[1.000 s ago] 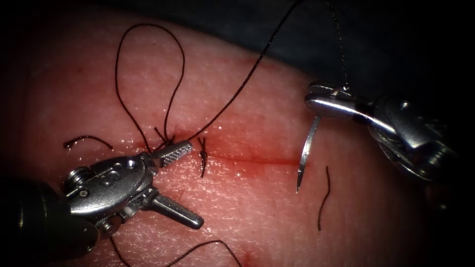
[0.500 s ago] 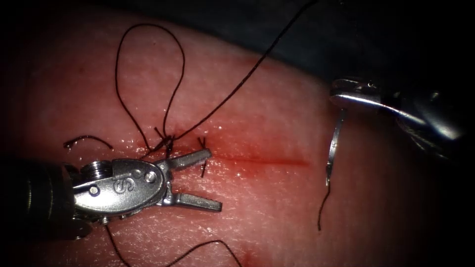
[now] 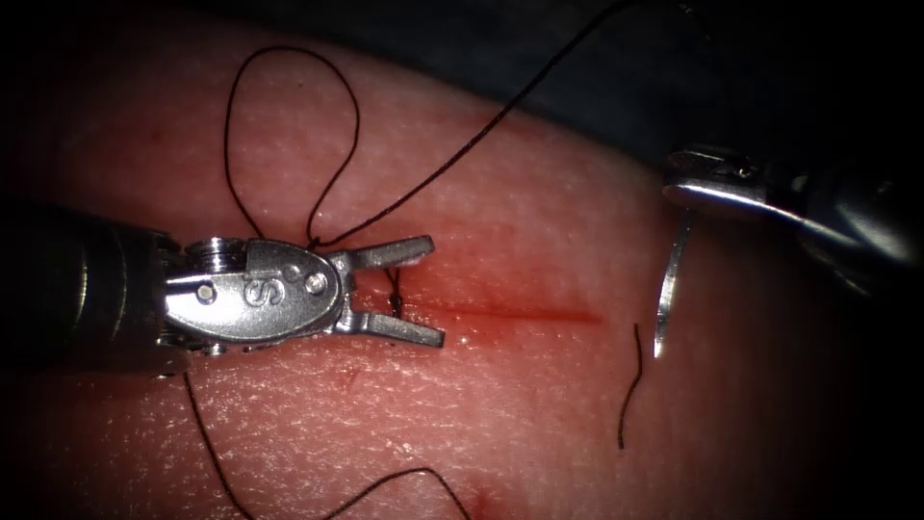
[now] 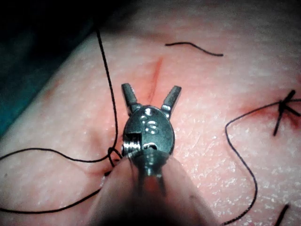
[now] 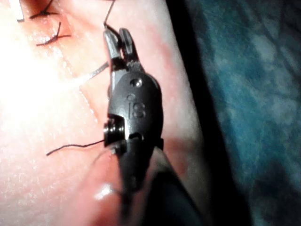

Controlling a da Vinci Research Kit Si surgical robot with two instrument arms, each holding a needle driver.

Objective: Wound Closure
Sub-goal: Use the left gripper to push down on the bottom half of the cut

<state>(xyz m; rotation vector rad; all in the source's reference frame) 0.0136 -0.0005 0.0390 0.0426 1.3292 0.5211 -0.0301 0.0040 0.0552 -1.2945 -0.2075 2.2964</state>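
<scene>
the left pincer (image 3: 409, 294) lay over the left end of the cut (image 3: 520, 313) on the tissue (image 3: 500, 424), its jaws apart and holding nothing; one jaw sat above the cut line and one below it, straddling a small knotted stitch (image 3: 394, 297). compared with the pictures of a second and half a second before, this tool had come up and to the right, from a lower, tilted pose to a level one pointing toward 3 o'clock. the right pincer (image 3: 698, 183) stood at the 2 o'clock part of the endoscope view, clamped together on the needle (image 3: 671, 289) near its blunt, thread-bearing end; the needle hung downward with its point free above the tissue, just right of the cut's right end, and was not in the tissue. over the same second it had shifted rightward and slightly up. the thread (image 3: 462, 154) ran from the stitched site up toward 1 o'clock, with a slack loop (image 3: 289, 116) lying on the tissue toward 11 o'clock. a loose cut end of thread (image 3: 630, 385) lay near the needle point. in judgement, the step in hand was drawing thread out with the needle held clear while the empty left tool approached the stitch; any next move called for a grasp on the thread strand, not the knot, and for keeping the needle point off the tissue.
</scene>
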